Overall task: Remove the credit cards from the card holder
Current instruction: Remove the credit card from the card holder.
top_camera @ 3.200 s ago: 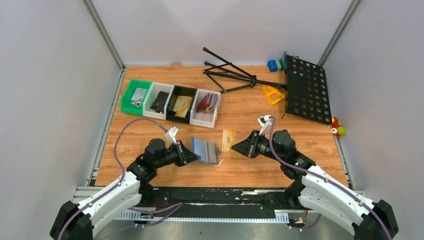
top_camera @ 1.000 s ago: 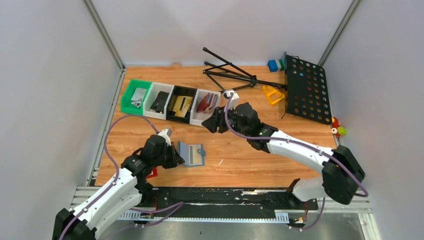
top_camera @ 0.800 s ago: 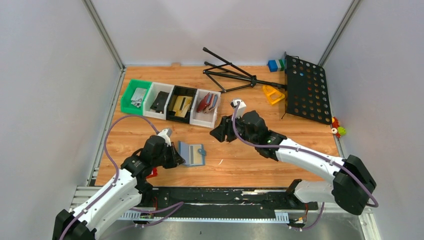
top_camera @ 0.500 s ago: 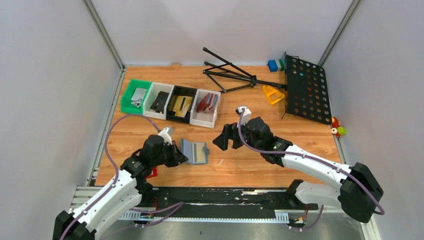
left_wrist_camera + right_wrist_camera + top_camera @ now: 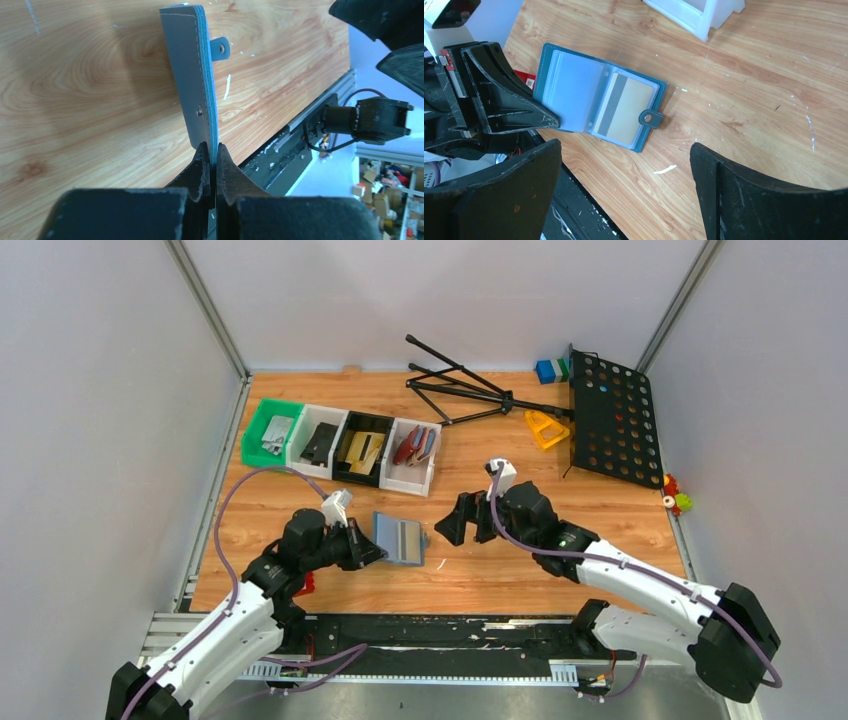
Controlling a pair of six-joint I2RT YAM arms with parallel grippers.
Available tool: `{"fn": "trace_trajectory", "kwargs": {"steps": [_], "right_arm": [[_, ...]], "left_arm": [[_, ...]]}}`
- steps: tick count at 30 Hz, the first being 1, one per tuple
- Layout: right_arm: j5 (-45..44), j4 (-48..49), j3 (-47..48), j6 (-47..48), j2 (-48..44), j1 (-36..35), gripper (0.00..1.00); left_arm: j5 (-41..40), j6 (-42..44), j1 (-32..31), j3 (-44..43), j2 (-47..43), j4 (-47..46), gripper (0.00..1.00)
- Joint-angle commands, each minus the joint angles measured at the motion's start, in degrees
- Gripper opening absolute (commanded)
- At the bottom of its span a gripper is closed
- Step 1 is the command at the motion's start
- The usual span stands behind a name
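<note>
Sitting beyond card holder [image 5: 402, 538]: 4 bins [image 5: 421, 484]

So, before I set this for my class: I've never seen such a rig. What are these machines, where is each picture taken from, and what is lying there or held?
These are two robot arms bolted at the near edge of a wooden table. One picture looks down from above and behind them; the other two come from a camera on each wrist. The left end effector is shut on one edge of an open blue card holder, whose clear sleeve shows a gold-tan credit card. The right end effector hangs open beside it, holding nothing. Further back stand a row of small bins and a folded black music stand.
</note>
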State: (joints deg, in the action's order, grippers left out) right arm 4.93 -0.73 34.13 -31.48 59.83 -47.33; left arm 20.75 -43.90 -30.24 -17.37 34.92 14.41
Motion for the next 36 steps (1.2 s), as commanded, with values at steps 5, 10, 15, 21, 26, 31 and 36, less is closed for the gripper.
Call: {"fn": "trace_trajectory", "kwargs": {"steps": [5, 10, 15, 21, 26, 31, 36], "right_arm": [[-1.05, -0.1, -4.3, -1.05, -7.22, 0.32, 1.0], [0.86, 1.98, -6.71, -2.39, -9.87, 0.31, 1.0], [2.7, 2.9, -9.15, -3.68, -13.12, 0.32, 1.0], [3.37, -1.11, -9.5, -5.11, -16.83, 0.41, 1.0], [2.86, -2.59, -11.03, -7.05, -18.9, 0.58, 1.0], [5.71, 2.14, -13.74, -10.2, -19.55, 1.42, 1.0], [7.66, 5.3, -15.3, -12.0, -19.8, 2.67, 1.0]], "left_arm": [[6.3, -5.2, 0.19, 1.36, -0.18, -12.68, 0.0], [8.06, -7.14, 0.09, 1.39, -0.72, -16.22, 0.0], [10.59, -13.28, 0.09, 2.62, -0.18, -24.0, 0.0], [12.42, -14.7, 0.09, 0.81, 1.37, -26.35, 0.0], [12.34, -17.07, 0.09, 1.03, 1.08, -29.56, 0.0], [13.27, -20.41, 0.1, 2.14, 2.21, -34.99, 0.0], [14.33, -22.47, 0.13, 2.55, 3.64, -39.0, 0.0]]}}
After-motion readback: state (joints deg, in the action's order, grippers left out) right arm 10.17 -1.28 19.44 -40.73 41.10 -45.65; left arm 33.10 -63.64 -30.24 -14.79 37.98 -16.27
